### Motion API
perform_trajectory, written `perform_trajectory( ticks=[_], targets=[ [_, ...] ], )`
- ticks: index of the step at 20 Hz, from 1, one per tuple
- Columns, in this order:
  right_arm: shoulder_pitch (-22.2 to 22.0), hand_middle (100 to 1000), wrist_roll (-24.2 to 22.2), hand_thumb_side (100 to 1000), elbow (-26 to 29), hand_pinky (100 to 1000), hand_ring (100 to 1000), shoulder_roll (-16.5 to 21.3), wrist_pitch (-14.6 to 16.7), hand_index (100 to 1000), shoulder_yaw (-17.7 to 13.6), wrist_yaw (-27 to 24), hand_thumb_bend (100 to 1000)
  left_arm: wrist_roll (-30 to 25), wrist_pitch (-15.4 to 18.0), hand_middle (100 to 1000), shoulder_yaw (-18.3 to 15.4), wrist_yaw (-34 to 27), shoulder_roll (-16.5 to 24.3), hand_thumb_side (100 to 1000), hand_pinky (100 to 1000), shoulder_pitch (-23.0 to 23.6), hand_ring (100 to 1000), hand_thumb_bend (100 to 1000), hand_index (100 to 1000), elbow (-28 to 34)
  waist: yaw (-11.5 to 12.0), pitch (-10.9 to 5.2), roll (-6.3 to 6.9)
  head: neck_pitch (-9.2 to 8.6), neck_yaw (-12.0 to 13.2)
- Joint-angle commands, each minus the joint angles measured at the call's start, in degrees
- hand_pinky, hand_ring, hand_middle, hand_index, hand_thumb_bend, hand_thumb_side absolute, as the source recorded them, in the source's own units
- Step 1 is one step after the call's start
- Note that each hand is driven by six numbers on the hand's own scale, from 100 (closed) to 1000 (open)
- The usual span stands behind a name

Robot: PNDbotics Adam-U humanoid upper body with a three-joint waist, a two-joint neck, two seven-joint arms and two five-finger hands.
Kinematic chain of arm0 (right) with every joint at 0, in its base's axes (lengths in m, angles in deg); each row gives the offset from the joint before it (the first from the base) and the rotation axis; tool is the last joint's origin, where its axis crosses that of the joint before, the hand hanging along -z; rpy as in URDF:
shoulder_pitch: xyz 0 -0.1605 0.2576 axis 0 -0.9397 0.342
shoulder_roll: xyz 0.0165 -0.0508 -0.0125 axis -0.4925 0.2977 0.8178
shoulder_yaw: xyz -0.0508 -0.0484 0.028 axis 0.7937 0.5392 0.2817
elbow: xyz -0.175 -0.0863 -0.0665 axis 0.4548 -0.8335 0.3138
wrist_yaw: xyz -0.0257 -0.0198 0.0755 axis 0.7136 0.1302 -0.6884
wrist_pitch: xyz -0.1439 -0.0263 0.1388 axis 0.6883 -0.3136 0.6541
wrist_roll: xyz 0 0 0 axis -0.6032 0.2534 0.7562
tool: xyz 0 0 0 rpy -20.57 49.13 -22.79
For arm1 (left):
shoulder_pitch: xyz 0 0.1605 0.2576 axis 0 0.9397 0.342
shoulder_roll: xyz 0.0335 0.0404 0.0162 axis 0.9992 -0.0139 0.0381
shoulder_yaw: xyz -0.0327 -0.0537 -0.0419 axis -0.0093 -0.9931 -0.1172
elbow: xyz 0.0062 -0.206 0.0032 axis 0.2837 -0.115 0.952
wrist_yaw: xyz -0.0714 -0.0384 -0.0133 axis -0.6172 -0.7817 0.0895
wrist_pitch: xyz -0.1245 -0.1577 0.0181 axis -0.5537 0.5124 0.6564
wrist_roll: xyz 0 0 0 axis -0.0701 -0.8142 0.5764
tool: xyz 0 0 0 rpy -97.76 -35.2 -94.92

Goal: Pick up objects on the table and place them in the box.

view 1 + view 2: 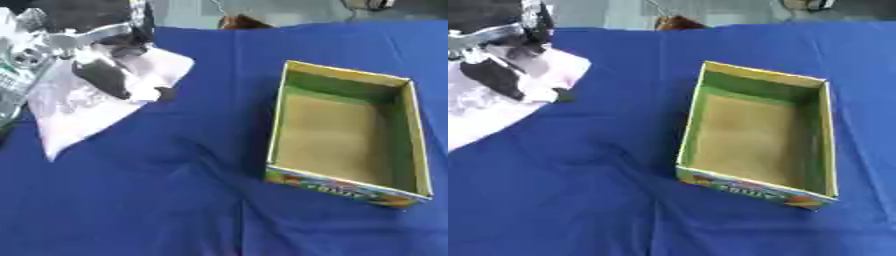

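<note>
Open box, open approach on the blue desk [175,200]

The box [346,145] stands open-topped at right; blue cloth lies bare between it and the left hand [101,75] over pale packaging [79,105] at left.

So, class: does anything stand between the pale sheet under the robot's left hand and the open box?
Nothing visible does. Only bare blue cloth lies between the pale sheet, under the left hand, and the open box.

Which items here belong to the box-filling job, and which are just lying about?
Job:
- open cardboard box, nothing visible inside
- pale flat sheet-like item, under the left hand
- left hand

Lying about:
- blue cloth
- brown object, far edge
</note>
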Motion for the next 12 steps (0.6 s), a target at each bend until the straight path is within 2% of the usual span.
perform_trajectory(
  ticks=[1, 6, 9, 12],
  targets=[
    [0.47, 715, -0.06, 897, 0.93, 650, 575, 1.57, -0.16, 868, -0.46, 0.17, 100, -0.26, 0.2, 100, -0.24, -0.36, 1.98, 515, 100, -1.42, 100, 551, 100, 0.96, 0.04, -0.99, -0.06, -0.05, -0.31],
    [0.34, 715, -0.06, 897, 0.93, 650, 575, 1.63, -0.23, 868, -0.49, 0.22, 100, -1.21, 0.79, 100, 1.06, -0.88, 1.02, 512, 100, -4.09, 100, 555, 100, 1.05, 0.13, -1.18, -0.08, -0.05, -0.14],
    [0.3, 715, -0.22, 897, 0.93, 650, 576, 1.64, -0.23, 868, -0.33, 0.17, 100, -2.91, 1.77, 100, 3.32, -1.67, -1.82, 508, 100, -9.1, 100, 557, 100, 0.68, 0.09, -1.43, -0.11, -0.05, 0.3],
    [0.28, 715, -0.36, 897, 0.93, 650, 575, 1.51, -0.25, 868, -0.21, 0.1, 100, -5.22, 2.85, 100, 5.99, -2.46, -6.4, 507, 100, -15.03, 100, 556, 100, -0.65, -0.13, -1.49, -0.18, -0.05, 0.74]
  ],
)
